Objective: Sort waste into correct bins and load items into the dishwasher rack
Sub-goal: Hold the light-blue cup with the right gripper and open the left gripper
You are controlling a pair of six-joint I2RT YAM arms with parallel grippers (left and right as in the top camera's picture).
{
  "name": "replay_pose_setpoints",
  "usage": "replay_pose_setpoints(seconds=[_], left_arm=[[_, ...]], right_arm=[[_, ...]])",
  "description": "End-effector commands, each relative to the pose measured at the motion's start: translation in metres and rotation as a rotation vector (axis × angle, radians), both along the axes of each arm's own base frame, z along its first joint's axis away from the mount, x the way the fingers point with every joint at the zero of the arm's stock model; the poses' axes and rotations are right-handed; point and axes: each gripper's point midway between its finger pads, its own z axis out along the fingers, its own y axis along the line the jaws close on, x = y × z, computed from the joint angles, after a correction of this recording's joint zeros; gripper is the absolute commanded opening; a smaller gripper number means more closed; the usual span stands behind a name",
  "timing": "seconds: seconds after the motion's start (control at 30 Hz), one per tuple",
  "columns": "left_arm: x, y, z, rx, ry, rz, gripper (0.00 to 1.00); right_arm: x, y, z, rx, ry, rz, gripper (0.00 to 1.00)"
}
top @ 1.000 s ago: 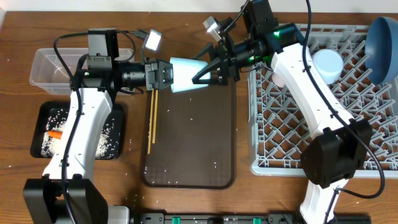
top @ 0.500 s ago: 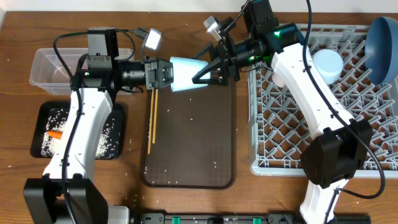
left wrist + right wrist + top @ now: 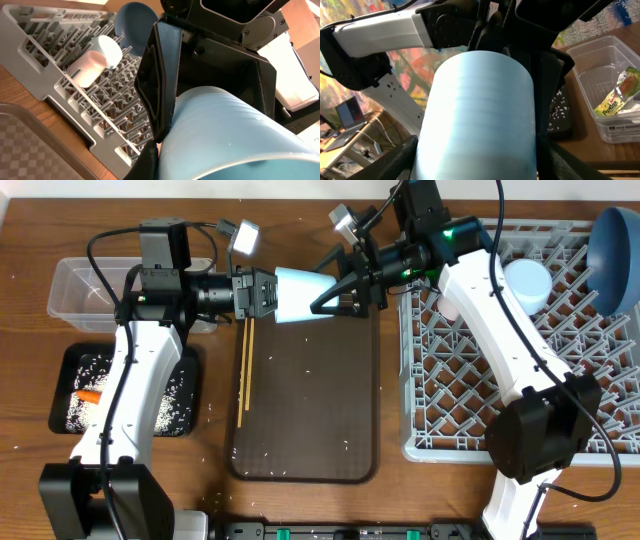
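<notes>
While your left gripper [image 3: 266,295] pinches the blue cup [image 3: 298,285] over the brown tray [image 3: 305,410], your right gripper [image 3: 324,288] stands spread around its base; one bowl [image 3: 612,245] sits in the rack [image 3: 480,390], and the chopsticks [image 3: 243,375] are left to load.

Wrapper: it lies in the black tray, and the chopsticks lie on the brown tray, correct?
Not quite. The wrapper lies in the clear tub instead, as the right wrist view shows. The chopsticks do lie on the brown tray.
</notes>
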Motion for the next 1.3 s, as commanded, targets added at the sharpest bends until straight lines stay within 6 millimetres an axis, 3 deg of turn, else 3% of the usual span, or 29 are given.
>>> replay_pose_setpoints(seconds=[0.0, 0.37, 0.6, 0.77, 1.0, 1.27], left_arm=[[0.0, 0.0, 0.011, -0.023, -0.026, -0.018, 0.06], [0.005, 0.0, 0.017, -0.028, -0.043, -0.01, 0.06], [0.007, 0.0, 0.021, -0.034, -0.041, -0.007, 0.06], [0.008, 0.0, 0.024, -0.038, -0.046, -0.006, 0.06], [0.005, -0.002, 0.022, -0.041, -0.03, -0.017, 0.06], [0.005, -0.002, 0.018, -0.041, -0.021, -0.017, 0.06]], right_arm=[[-0.006, 0.006, -0.006, -0.045, 0.015, -0.003, 0.69], [0.005, -0.002, -0.012, -0.079, 0.003, -0.046, 0.72], [0.014, -0.002, -0.027, -0.163, -0.032, -0.095, 0.75], [0.016, -0.001, -0.024, -0.151, -0.039, -0.098, 0.75], [0.016, 0.002, -0.004, -0.048, -0.055, -0.059, 0.71], [0.018, 0.003, -0.002, -0.044, -0.049, -0.062, 0.68]])
